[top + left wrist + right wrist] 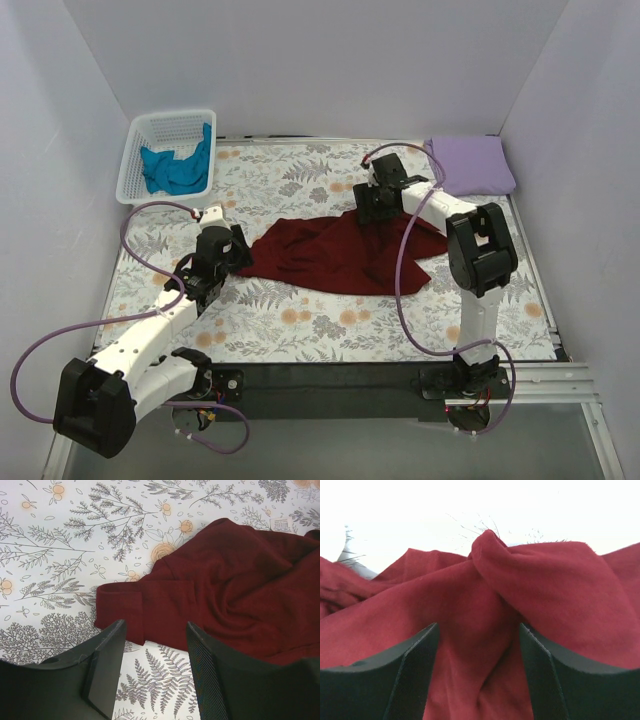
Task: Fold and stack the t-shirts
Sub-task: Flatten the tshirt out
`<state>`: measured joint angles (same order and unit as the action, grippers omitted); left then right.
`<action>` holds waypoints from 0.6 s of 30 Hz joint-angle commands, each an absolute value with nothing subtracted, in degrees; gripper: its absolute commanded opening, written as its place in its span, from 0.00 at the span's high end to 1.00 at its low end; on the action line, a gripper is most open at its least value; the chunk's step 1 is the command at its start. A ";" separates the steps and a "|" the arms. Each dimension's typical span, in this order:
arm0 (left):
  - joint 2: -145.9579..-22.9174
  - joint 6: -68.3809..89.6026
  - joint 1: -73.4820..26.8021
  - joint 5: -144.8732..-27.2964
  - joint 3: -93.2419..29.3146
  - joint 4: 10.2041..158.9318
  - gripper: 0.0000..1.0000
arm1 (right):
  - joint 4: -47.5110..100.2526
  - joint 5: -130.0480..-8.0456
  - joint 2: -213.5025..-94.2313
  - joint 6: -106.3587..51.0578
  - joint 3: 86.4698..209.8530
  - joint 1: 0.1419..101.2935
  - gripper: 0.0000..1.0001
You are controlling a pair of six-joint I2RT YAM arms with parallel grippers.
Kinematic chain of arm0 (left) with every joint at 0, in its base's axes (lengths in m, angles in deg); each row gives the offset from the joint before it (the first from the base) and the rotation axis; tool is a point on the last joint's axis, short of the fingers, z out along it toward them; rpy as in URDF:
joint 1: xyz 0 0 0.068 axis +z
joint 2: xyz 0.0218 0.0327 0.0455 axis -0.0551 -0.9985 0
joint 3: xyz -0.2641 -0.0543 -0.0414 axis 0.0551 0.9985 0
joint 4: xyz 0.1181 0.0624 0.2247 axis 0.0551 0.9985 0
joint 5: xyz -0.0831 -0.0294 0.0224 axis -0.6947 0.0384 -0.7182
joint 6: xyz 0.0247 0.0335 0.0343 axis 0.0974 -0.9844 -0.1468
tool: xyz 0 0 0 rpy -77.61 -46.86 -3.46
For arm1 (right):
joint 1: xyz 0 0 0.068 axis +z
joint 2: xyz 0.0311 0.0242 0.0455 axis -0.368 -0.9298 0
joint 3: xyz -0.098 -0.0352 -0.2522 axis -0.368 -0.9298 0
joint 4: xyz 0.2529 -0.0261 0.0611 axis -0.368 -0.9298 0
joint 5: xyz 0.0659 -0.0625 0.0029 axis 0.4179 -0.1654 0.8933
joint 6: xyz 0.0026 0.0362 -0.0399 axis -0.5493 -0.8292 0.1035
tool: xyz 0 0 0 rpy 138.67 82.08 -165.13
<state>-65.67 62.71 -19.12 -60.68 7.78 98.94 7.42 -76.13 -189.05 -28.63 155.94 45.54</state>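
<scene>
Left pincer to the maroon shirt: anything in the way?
Nothing visible. The left pincer is open above the floral cloth, and the sleeve hem of the maroon shirt lies well below its fingertips with nothing on top of it.

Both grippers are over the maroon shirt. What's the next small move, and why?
Probably close the right gripper on the bunched fold of the maroon t-shirt. Its jaws are open with crumpled fabric filling the gap, and the shirt lies unfolded. The left gripper, also open, hovers well above a hemmed edge and could pinch next.
</scene>
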 commanded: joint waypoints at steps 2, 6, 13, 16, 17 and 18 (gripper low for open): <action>-65.19 62.31 -18.64 -59.89 5.75 99.06 0.50 | 5.08 -76.42 -177.92 -24.61 153.84 45.67 0.28; -65.46 62.66 -18.37 -61.12 5.58 98.89 0.50 | 4.82 -81.77 -168.96 -27.33 144.35 45.76 0.29; -65.90 62.75 -18.20 -61.56 5.75 98.98 0.50 | 2.01 -94.70 -162.69 -30.77 136.78 51.82 0.31; -66.07 62.75 -18.11 -61.74 5.75 98.98 0.50 | 0.43 -97.24 -164.53 -33.40 137.13 53.40 0.32; -65.99 62.84 -18.11 -61.74 5.75 98.98 0.50 | 0.34 -97.78 -164.98 -34.19 137.21 53.84 0.33; -65.98 62.75 -18.11 -61.57 5.75 98.98 0.50 | 0.34 -99.00 -166.03 -35.50 137.30 54.37 0.33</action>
<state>-66.02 62.93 -18.53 -61.79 7.67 98.92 1.80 -92.83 -164.05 -31.51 137.28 53.32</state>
